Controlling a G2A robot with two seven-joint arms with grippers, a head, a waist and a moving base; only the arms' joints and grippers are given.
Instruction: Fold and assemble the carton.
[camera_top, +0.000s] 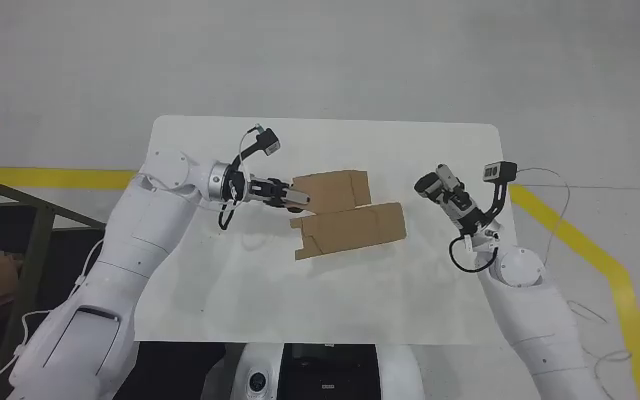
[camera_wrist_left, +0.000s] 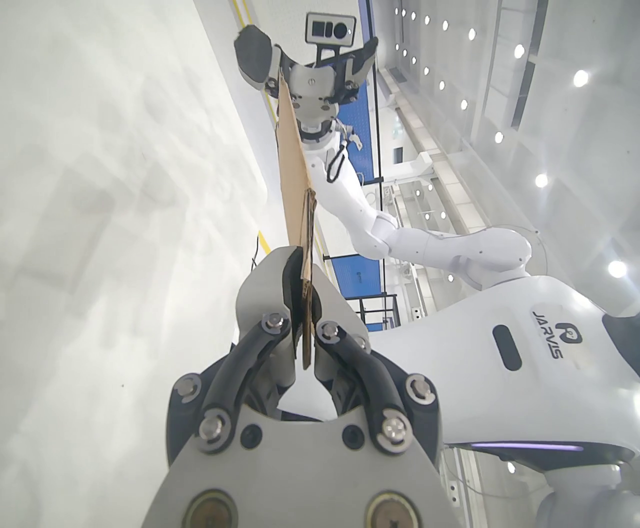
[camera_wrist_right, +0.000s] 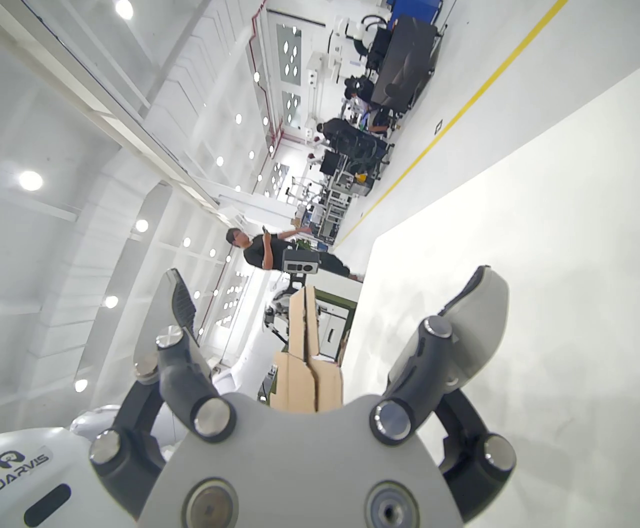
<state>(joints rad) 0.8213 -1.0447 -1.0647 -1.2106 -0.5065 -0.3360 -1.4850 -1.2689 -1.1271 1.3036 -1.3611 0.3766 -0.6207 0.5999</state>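
- The carton (camera_top: 345, 212) is a flattened piece of brown cardboard over the middle of the white tabletop (camera_top: 200, 290). From above it shows as two flat panels, offset from each other. The farther panel is shorter, and the nearer panel reaches farther toward the robot's right.
- The left claw (camera_top: 297, 199) sits at the carton's left end, where the two panels meet. In the left wrist view this claw (camera_wrist_left: 302, 280) is closed tight on the cardboard. The edge of the sheet is pinched between its two dark pads (camera_wrist_left: 292, 290), with no gap left beside it.
- From that same wrist view the carton (camera_wrist_left: 292, 165) is seen edge-on, a thin strip running straight away from the claw toward the other arm.
- In the right wrist view the carton (camera_wrist_right: 305, 365) stands off from the tabletop (camera_wrist_right: 525, 225), with background showing between them, so it looks held up rather than lying flat.
- The right claw (camera_top: 432, 185) is near the carton's right end, and from above a small gap shows between the two.
- The right claw (camera_wrist_right: 327, 295) is spread wide in its own wrist view, with nothing between its fingers (camera_wrist_right: 480, 295). The carton's end lies farther off, in line with the opening.
- A yellow line (camera_top: 60, 178) runs along the floor behind the tabletop.
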